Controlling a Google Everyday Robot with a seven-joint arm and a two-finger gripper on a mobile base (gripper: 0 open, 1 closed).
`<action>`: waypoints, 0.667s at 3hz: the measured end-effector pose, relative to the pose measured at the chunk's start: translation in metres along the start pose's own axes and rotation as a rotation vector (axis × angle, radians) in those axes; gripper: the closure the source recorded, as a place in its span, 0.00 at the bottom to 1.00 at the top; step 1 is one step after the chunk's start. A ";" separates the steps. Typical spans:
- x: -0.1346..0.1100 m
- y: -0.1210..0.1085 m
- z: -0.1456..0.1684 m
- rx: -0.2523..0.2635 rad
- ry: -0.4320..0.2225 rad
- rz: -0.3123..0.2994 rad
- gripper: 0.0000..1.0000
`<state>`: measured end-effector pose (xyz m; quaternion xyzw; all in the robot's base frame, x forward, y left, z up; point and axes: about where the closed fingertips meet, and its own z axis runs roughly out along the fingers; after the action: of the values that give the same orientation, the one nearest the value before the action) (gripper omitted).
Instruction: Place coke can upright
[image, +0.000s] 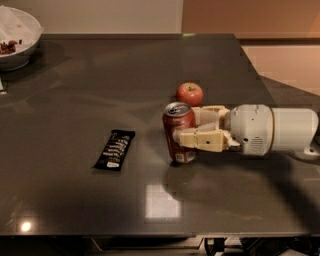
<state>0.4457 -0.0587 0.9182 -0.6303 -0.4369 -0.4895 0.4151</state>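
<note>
Centrally, a little right of the middle: gripper (186, 125), reaching in level from the right edge and clamped narrowly on the coke can (178, 135). Near finger (200, 139), cream-coloured, laid across the front of the can at about mid-height. Far finger (211, 112) running behind the can towards its upper part. Behind both fingers, white cylindrical wrist housing (270, 130), held low over the table (100, 75), with a dark shadow spread beneath.

Coke can: red, upright, silver top facing up, base resting on the table surface, pale label patch low on the front. Position right of the table's middle, roughly mid-depth.

Just behind the can and slightly to its right: red apple (189, 93), stem up, apart from the can and close beside the far finger; contact with that finger not discernible.

Left of the can, well apart: black snack bar (114, 149) with white lettering, lying flat, long axis running near to far at a slight tilt.

Far left corner: white bowl (22, 52), partly cut by the frame edge, holding small dark red bits, not identifiable.

Towards the near edge: pale square glare patch (162, 201) on the glossy dark top.
</note>
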 end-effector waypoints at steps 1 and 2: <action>-0.003 0.001 -0.006 0.034 0.050 0.012 1.00; -0.007 -0.002 -0.011 0.068 0.070 0.007 0.82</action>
<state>0.4404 -0.0700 0.9136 -0.5999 -0.4361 -0.4948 0.4529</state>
